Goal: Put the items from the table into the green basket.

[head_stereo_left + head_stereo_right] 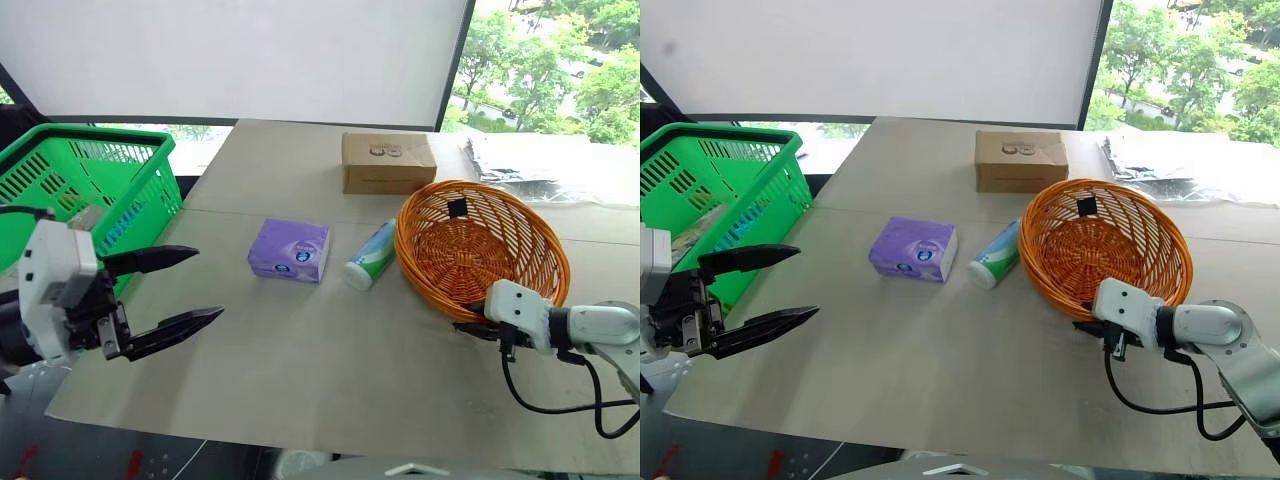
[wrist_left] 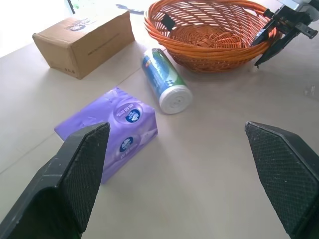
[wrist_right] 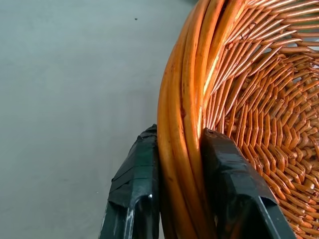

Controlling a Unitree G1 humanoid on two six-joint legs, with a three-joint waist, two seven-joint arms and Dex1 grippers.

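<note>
Left claw (image 1: pixel 185 290) wide open, empty | soft purple tissue pack (image 1: pixel 289 250) at 2 o'clock, nearer | right claw (image 3: pixel 179 164) pinching round orange wicker basket (image 1: pixel 480 248) rim

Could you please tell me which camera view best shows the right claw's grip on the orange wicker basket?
The right wrist view: the right claw is shut on the orange wicker basket, one finger outside the rim and one inside. Both eye views show the claw at the basket's near rim; the left wrist view shows it from afar.
</note>
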